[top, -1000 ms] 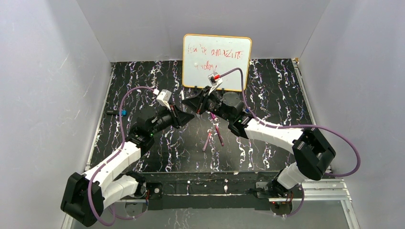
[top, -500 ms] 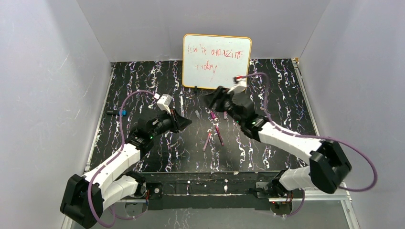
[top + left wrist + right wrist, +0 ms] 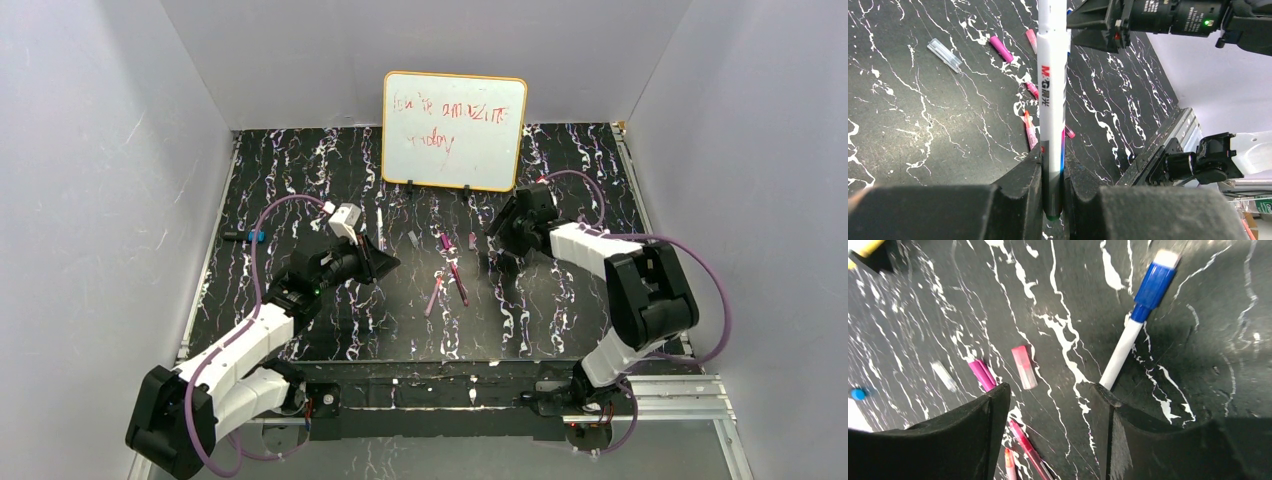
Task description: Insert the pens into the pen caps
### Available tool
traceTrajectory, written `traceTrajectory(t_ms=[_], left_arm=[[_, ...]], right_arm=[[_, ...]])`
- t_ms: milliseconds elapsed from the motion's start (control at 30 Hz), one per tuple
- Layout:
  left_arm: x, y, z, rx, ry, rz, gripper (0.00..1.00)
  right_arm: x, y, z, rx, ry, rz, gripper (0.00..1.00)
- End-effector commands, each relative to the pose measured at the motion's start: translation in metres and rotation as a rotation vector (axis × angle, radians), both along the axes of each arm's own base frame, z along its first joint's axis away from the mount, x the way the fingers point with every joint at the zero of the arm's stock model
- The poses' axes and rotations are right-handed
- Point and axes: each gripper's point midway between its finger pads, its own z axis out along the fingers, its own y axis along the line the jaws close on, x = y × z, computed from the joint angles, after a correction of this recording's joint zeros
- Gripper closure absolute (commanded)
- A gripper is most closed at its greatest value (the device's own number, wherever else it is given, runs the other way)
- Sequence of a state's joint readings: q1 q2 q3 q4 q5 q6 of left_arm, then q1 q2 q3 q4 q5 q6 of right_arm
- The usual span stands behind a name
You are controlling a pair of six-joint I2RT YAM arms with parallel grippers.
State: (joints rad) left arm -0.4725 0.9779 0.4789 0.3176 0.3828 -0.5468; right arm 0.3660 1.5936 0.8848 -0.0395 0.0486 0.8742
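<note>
My left gripper (image 3: 1052, 172) is shut on the dark end of a white pen (image 3: 1052, 85), which sticks out ahead of the jaws; from above, this gripper (image 3: 383, 262) hangs left of centre. The right gripper (image 3: 1048, 397) stands open and empty just above the table, right of centre in the top view (image 3: 503, 238). A white pen with a blue end (image 3: 1135, 320) lies next to its right finger. To the left of this gripper lie a pink cap (image 3: 1024, 367), a magenta cap (image 3: 980, 374), a clear grey cap (image 3: 944, 376) and two pink pens (image 3: 1029, 450).
A whiteboard (image 3: 454, 130) stands upright at the back centre. Near the left table edge lie a small blue piece (image 3: 258, 237) and a black one. Loose pens (image 3: 455, 282) lie mid-table. Purple cables loop from both arms.
The right gripper was shut up against the left gripper at centre; it has opened, swung back to the right and dropped low. The left gripper kept the white pen and shifted slightly.
</note>
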Motion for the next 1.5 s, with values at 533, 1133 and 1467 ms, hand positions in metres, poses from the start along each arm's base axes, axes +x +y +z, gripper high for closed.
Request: traceTrajectory(t_ms=[533,1133,1467], left_arm=[[-0.004,0.005,-0.008,0.038,0.007,-0.005,1.00],[-0.006,0.005,-0.010,0.049,0.016,-0.014,1.00],[-0.005,0.004,-0.015,0.058,0.031,-0.016,1.00]], right_arm=[[-0.017,-0.022,-0.037,0.001,0.106,0.049,0.32],[0.024,-0.048,-0.038,0.039,0.052,-0.005,0.32],[0.056,-0.029,-0.038,0.116,0.036,0.033,0.34]])
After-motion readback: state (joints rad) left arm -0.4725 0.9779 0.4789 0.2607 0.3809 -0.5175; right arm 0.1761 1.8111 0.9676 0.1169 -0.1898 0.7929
